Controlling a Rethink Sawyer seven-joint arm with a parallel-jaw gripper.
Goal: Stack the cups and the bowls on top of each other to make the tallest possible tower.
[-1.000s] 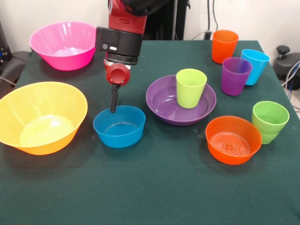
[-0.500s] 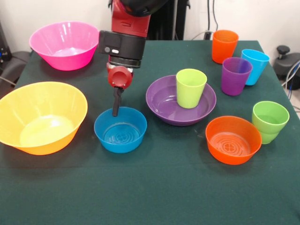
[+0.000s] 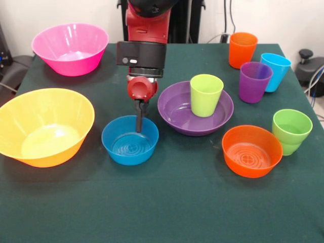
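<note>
**Front view: gripper at the blue bowl's far rim**

Front view shows the gripper (image 3: 139,123) hanging with its dark fingertips at the far rim of the blue bowl (image 3: 129,140), right of that rim's middle. Only one slim dark finger (image 3: 139,117) can be made out, so I cannot tell whether the fingers are apart, together or pinched on the rim. The bowl sits upright on the table (image 3: 167,202), mouth up, and looks flat on the cloth.

The relation that matters: the bowl's body lies on the camera side of the fingertips, and the tower lies to picture-right. That tower so far is the purple bowl (image 3: 177,109) with the lime cup (image 3: 205,94) standing upright in it, just beside the blue bowl and not touching it. If the blue bowl is to cap the cup, a rim grip here would call for a lift higher than the cup's lip, then a short carry to picture-right.

Held by one edge, the bowl would likely hang tilted, and it may sit unsteadily on the narrow cup.

The yellow bowl (image 3: 44,125), pink bowl (image 3: 70,48), orange bowl (image 3: 251,150) and other cups stand apart.
</note>
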